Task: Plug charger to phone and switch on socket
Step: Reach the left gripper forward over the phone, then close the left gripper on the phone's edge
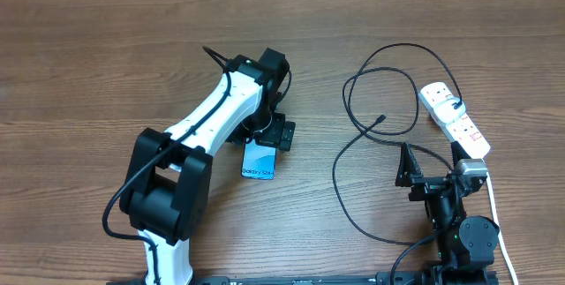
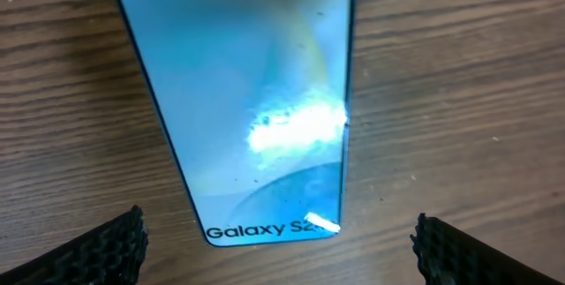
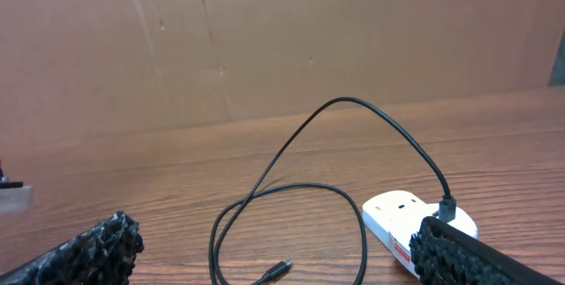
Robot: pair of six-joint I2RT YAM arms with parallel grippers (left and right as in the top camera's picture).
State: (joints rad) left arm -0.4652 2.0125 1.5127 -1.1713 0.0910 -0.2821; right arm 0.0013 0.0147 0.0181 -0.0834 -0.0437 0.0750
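Left gripper (image 2: 282, 263) mine, open wide, hovering over Galaxy phone (image 2: 256, 100). Fingers flank its text end, not touching. Phone flat on desk (image 1: 88, 56), screen lit, near desk middle in overhead view. Right gripper (image 3: 278, 254) mine, open too, holding nothing, at 5 o'clock of connector tip (image 1: 380, 119). Charger (image 3: 340, 101) loops across desk, plug end (image 3: 446, 206) seated in socket (image 1: 455, 117). Socket at 3 o'clock of tip. Tip lies free, phone well apart at 8 o'clock of it.

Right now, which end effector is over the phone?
The left end effector: it hangs over the phone, fingers open. The right end effector sits apart, near the socket.
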